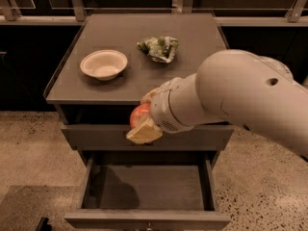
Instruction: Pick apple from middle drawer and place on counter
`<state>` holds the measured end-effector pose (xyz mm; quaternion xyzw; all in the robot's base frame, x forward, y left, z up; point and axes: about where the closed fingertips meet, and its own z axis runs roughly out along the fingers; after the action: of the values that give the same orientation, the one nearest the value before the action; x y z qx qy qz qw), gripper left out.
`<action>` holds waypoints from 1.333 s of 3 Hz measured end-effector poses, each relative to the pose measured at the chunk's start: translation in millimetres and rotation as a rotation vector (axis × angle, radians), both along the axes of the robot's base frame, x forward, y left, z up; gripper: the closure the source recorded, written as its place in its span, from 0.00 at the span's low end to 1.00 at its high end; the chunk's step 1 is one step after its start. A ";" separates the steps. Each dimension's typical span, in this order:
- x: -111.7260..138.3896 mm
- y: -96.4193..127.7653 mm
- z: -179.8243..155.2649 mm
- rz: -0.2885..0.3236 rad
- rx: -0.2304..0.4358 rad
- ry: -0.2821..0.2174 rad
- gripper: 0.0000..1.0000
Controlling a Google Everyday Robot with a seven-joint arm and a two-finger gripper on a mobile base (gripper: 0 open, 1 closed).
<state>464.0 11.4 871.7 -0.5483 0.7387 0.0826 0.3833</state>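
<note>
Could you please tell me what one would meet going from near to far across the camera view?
Open drawer → gripper holding the apple, just in front of the counter edge → bowl on the counter → green-and-white packet, farthest back.

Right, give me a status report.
The gripper shut on apple, at front edge of counter, above open drawer. Apple not yet on counter. Farther back on counter: bowl, packet.
</note>
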 end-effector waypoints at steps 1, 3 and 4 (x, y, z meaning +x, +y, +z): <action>16.0 -13.6 3.0 0.022 0.018 -0.019 1.00; 90.4 -53.3 51.7 0.064 0.038 -0.108 1.00; 126.1 -70.2 60.9 0.066 0.085 -0.126 1.00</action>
<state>590.1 -58.9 932.6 -0.5596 0.6905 0.0920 0.4490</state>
